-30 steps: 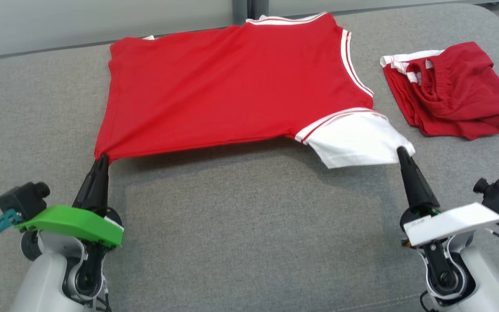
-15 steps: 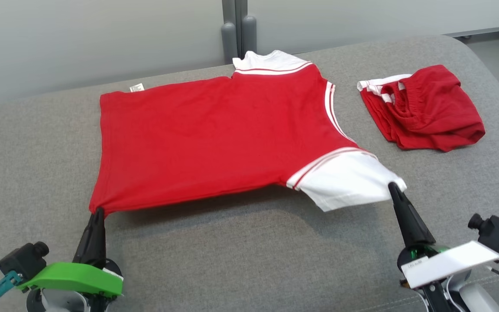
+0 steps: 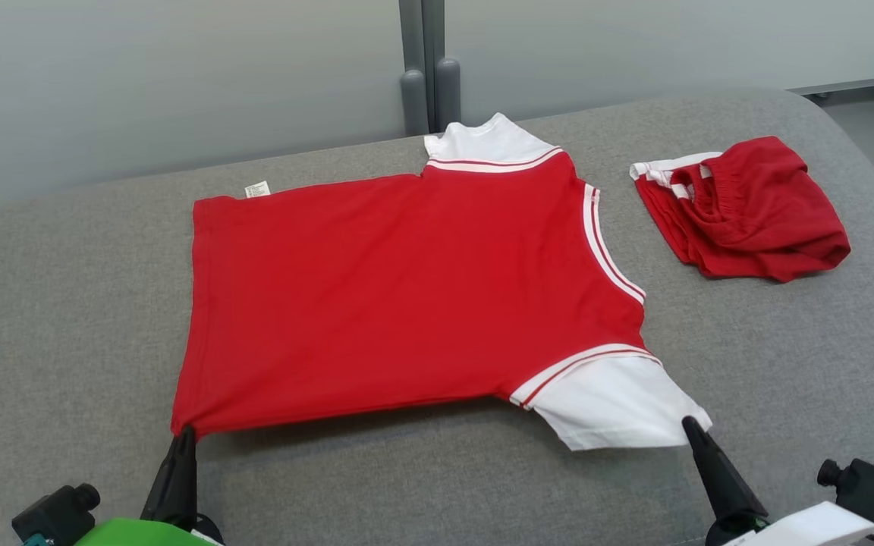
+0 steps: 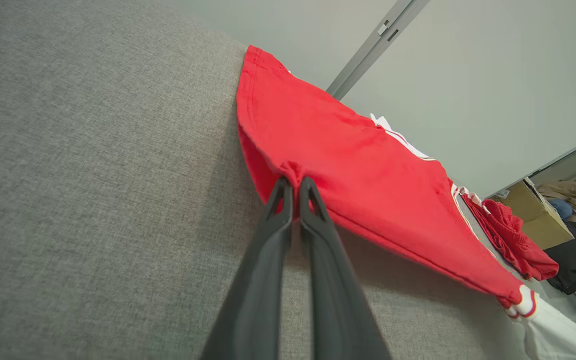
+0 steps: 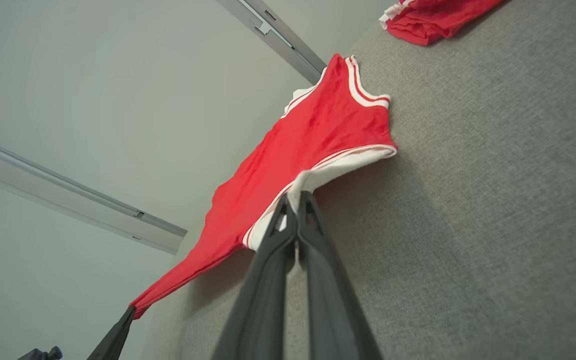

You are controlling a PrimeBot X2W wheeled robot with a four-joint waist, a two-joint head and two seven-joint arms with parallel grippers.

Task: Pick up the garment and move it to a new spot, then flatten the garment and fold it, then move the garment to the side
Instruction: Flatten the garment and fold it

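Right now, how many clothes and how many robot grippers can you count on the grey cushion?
red and white T-shirt: 1
red shorts: 1
grippers: 2, the left gripper and the right gripper, each shut on the T-shirt
Total: 4

left pincer (image 3: pixel 187 434) pinched shut, right pincer (image 3: pixel 688 423) likewise

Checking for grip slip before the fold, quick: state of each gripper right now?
Left gripper: shut on the red shirt, at its bottom corner.
Right gripper: shut on its white sleeve.
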